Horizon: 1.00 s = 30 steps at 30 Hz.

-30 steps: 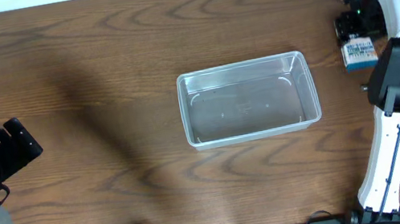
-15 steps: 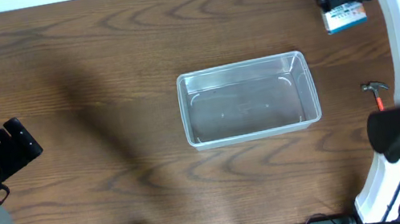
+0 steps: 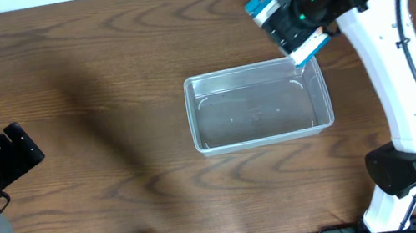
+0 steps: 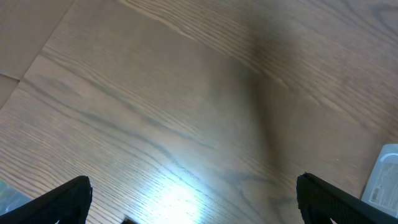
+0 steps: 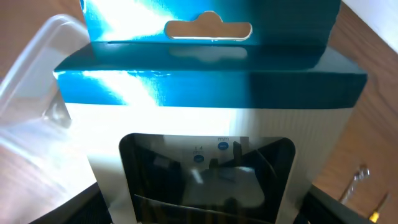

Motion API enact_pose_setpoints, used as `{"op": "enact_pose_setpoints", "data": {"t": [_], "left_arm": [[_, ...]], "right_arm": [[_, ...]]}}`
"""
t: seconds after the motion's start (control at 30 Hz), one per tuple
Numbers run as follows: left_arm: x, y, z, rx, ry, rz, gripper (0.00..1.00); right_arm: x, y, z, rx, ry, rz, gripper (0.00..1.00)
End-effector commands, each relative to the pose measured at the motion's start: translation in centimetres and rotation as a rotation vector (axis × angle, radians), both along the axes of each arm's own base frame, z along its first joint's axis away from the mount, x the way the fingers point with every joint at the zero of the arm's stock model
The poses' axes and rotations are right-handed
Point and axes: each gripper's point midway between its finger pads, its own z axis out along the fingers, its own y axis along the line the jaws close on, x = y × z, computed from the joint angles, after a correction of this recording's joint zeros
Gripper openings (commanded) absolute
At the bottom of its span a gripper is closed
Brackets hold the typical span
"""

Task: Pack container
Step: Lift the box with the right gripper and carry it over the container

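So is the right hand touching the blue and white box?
Touching. In the right wrist view the blue and white box sits clamped in the right hand, a dark finger against each lower side.

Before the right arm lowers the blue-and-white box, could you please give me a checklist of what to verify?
1. The blue-and-white box is held in the right gripper: ok.
2. The container is empty, with room for the box: ok.
3. The box is fully over the container's interior: not ok; it hangs over the rim at the far right corner.
4. The left gripper is open and well away from the container: ok.
5. The box will lie flat inside: cannot tell.
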Motion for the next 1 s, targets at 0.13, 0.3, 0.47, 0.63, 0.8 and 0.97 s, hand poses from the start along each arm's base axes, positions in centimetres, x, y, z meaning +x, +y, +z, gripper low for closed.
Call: {"op": "enact_pose_setpoints", "data": {"t": [0.13,0.3,0.47,0.63,0.8,0.97], "left_arm": [[0.1,0.1,0.3,-0.008,-0.013,0.012,0.98],[0.1,0.1,0.3,-0.008,-0.013,0.011,0.98],[0.1,0.1,0.3,-0.008,-0.013,0.012,0.98],[0.1,0.1,0.3,-0.008,-0.013,0.011,0.98],[0.1,0.1,0.3,-0.008,-0.013,0.012,0.98],[0.1,0.1,0.3,-0.008,-0.013,0.011,0.98]], "right_arm": [[-2.4,4.0,0.0,0.001,0.019,0.277,0.7],[-3.1,5.2,-1.2,0.01,0.055,0.421,0.71],[-2.7,5.3,-3.6,-0.025,0.109,0.481,0.74],[-2.4,5.4,-6.6,-0.043,0.194,0.486,0.8],[-2.3,5.5,-9.9,-0.061,0.287,0.484,0.81],[-2.5,5.5,-12.6,-0.074,0.359,0.484,0.8]]}}
